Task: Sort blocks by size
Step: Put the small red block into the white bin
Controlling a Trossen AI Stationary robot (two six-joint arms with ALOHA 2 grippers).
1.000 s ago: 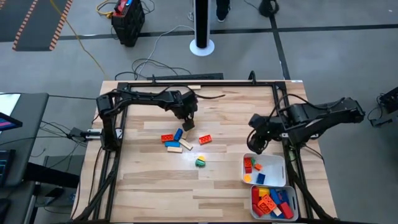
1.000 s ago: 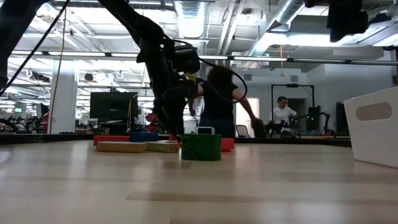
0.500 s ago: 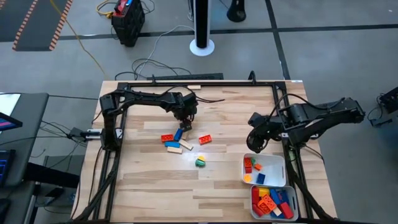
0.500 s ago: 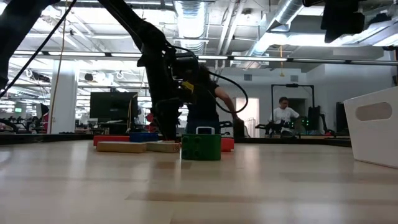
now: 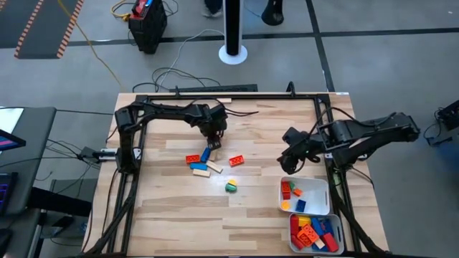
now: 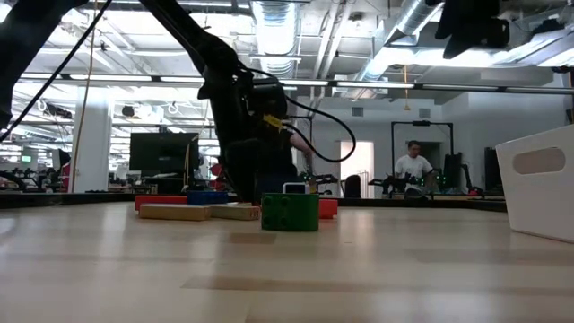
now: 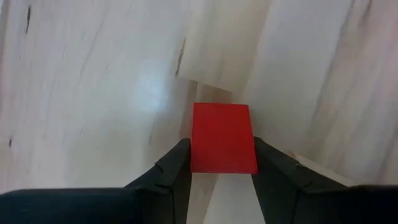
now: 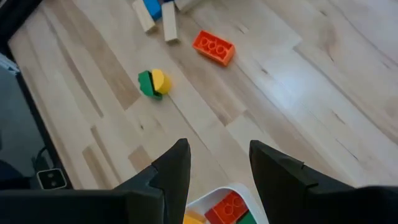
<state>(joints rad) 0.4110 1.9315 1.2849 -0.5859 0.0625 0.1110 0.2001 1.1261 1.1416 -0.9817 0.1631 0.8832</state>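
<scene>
Red block (image 7: 222, 138) squeezed between left claw (image 7: 221, 163) fingers (nearly closed); right claw (image 8: 217, 163) empty, half-open.

Loose blocks (image 5: 208, 160) lie mid-table; others fill two trays (image 5: 321, 190).

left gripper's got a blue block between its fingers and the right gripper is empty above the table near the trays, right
Not quite: the block between the left gripper's fingers is red, not blue, as the left wrist view shows. The rest holds: the right gripper is empty above the table near the trays.
</scene>
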